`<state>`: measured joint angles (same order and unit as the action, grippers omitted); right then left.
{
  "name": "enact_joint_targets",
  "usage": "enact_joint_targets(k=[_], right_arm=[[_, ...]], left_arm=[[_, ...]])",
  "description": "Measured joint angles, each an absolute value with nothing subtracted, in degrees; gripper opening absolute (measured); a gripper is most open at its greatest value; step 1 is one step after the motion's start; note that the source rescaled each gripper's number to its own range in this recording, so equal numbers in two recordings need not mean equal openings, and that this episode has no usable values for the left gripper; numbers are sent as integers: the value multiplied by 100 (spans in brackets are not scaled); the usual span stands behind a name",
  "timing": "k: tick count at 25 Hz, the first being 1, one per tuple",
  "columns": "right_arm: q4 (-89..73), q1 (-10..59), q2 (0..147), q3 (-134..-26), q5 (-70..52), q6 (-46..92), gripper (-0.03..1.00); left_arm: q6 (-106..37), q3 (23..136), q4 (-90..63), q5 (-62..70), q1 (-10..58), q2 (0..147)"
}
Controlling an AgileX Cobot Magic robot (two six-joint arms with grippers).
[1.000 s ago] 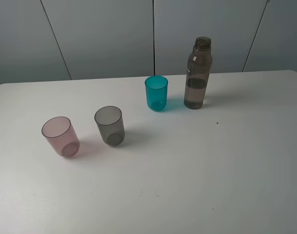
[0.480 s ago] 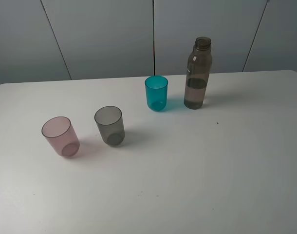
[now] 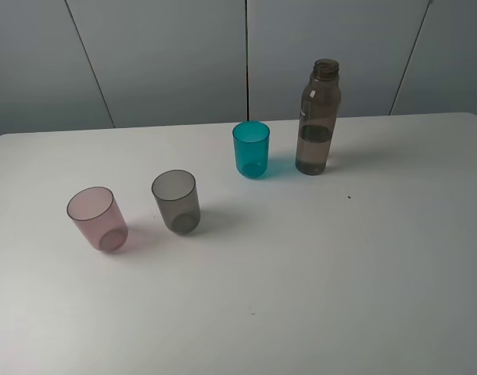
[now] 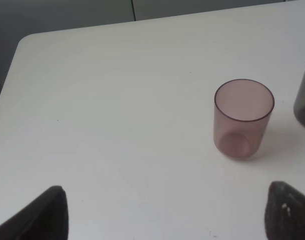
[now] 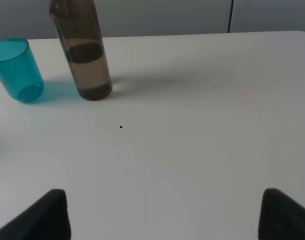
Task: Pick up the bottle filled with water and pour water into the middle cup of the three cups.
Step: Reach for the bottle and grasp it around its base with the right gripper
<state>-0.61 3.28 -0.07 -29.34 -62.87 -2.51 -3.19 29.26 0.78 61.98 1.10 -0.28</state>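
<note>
The bottle (image 3: pixel 318 117) is being seen standing upright at the far right of the white table (image 3: pixel 340 273), uncapped, with water filling roughly its lower half. Just to its left, apart from it, a teal cup (image 3: pixel 251 148) is standing. The grey middle cup (image 3: pixel 176 201) is standing nearer and further left, well apart from the bottle, and a pink cup (image 3: pixel 97 218) is standing left of it and slightly nearer still. All three are being kept upright in a slanting row, none touching another. A small dark speck (image 3: pixel 349 196) is lying on the table, near the bottle on its near right.

In the left wrist view the left jaws are being held wide apart over bare table on the near side of the pink cup, gripping nothing. In the right wrist view the right jaws are likewise being held apart and empty, well short of the bottle and facing it.
</note>
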Motion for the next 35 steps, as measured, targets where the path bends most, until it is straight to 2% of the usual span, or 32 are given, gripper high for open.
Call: enact_joint_targets(k=[11, 21, 35], right_arm=[[-236, 328, 43, -2934, -6287, -251, 43], [-236, 328, 1719, -3208, -6186, -251, 43], [-464, 340, 3718, -3577, -4010, -251, 43]], left_arm=[[-319, 2926, 78, 6198, 110, -28], [-319, 2926, 78, 6198, 110, -28], [-319, 2926, 78, 6198, 110, -28]])
